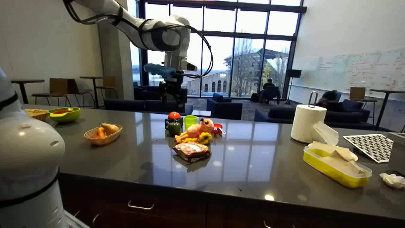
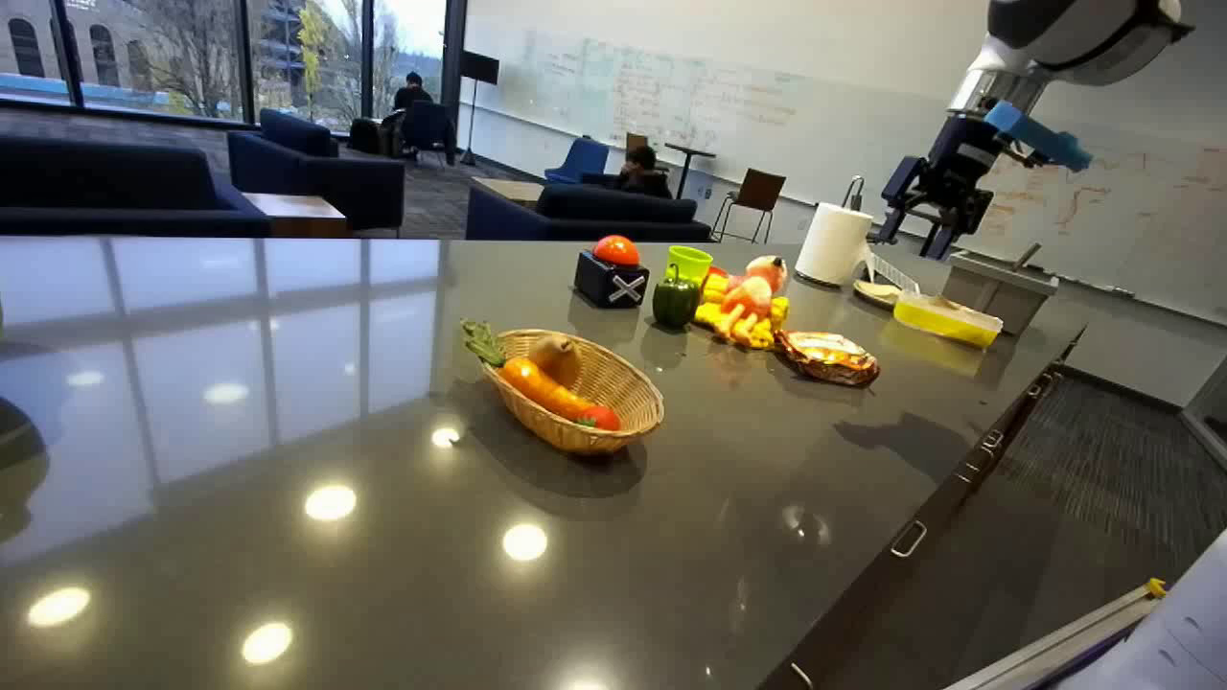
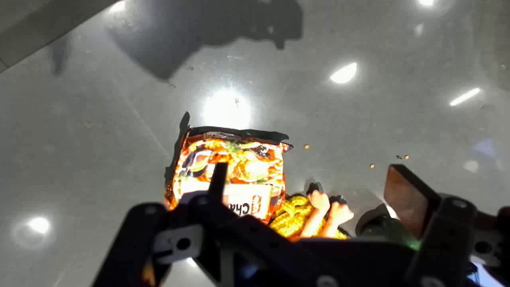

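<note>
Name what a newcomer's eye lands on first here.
Likely the end effector, open and holding nothing above the counter. Next, the pink toy near the middle of an exterior view, with the packet just in front of it. The basket, with a carrot inside, stands nearest the camera in an exterior view.

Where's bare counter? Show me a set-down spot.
Free: counter between food packet and yellow container; also between packet and wicker basket, bar a few specks. Crowded: among pink toy, green bell pepper, green cup and black button box.
</note>
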Robot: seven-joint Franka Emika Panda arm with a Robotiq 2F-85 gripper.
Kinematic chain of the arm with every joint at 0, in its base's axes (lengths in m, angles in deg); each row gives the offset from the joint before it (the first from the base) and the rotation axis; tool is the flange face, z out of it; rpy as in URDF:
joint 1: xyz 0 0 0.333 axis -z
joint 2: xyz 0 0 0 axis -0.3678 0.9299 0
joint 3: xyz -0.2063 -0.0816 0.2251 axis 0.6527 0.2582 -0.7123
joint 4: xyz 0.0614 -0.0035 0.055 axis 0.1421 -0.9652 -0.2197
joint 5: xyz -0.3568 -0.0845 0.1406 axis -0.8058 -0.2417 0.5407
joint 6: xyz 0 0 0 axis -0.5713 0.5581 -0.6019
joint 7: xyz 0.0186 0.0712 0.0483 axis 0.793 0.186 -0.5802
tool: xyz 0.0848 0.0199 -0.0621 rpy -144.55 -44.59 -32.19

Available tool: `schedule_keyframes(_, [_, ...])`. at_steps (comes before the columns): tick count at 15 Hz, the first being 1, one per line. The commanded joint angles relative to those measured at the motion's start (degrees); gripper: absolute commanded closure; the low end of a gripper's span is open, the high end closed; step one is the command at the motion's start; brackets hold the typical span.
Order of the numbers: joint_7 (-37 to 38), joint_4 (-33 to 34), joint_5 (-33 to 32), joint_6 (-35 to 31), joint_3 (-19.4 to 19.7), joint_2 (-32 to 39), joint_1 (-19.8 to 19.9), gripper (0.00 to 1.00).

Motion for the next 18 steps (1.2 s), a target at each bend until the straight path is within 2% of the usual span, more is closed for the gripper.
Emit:
schedule_keyframes(1, [-0.3,0.1,0.3,0.2,-0.9,0.1,1.0,0.0])
schedule_keyframes(8, [-0.1,0.0,0.4,-0.4,-1.1,0.6,1.0,0.0])
schedule_keyframes(18, [-0.8,0.4,0.9,-3.9,-4.8,5.2,-1.0,0.0])
